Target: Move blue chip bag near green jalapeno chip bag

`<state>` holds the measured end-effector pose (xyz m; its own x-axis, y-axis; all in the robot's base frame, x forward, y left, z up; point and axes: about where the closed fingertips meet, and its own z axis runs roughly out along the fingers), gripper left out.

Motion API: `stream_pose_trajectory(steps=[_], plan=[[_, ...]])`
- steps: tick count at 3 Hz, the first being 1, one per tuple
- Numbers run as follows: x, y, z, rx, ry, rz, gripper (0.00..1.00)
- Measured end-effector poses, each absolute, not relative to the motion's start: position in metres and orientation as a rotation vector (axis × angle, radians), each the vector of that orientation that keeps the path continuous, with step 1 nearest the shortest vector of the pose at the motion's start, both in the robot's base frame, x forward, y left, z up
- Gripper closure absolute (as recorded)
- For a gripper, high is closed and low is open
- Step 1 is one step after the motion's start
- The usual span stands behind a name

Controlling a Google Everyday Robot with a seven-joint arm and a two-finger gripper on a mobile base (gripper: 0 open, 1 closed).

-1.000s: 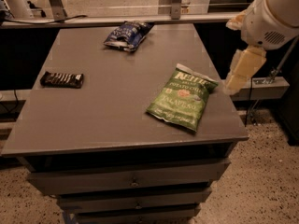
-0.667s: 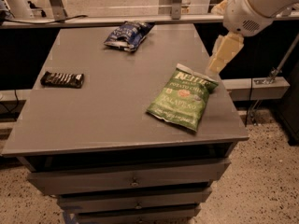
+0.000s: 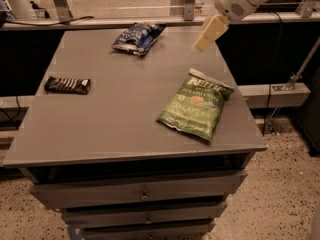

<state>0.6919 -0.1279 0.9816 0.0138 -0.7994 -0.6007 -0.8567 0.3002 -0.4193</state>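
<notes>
The blue chip bag [image 3: 137, 37] lies crinkled at the far middle of the grey table [image 3: 115, 114]. The green jalapeno chip bag [image 3: 196, 104] lies flat near the table's right edge, closer to the front. My gripper [image 3: 209, 33] hangs from the white arm at the upper right, above the table's far right part. It is to the right of the blue bag and beyond the green bag, touching neither. It holds nothing that I can see.
A dark flat candy bar [image 3: 67, 85] lies near the table's left edge. Drawers [image 3: 142, 194] sit under the tabletop. A rail with metal posts [image 3: 60, 1] runs behind the table. A white bracket [image 3: 280, 91] stands to the right.
My arm and gripper have swung left and away, from beside the table's right edge to above its far right part. The bags and candy bar have not moved.
</notes>
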Motion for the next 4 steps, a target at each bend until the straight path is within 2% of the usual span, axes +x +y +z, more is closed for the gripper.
stream_pose_trajectory(steps=[1, 3, 4], plan=[[0.717, -0.094, 0.985, -1.347, 1.782, 0.221, 0.0], [0.724, -0.085, 0.983, -1.284, 1.769, 0.227, 0.0], [0.736, -0.05, 0.963, -1.163, 1.767, 0.288, 0.0]])
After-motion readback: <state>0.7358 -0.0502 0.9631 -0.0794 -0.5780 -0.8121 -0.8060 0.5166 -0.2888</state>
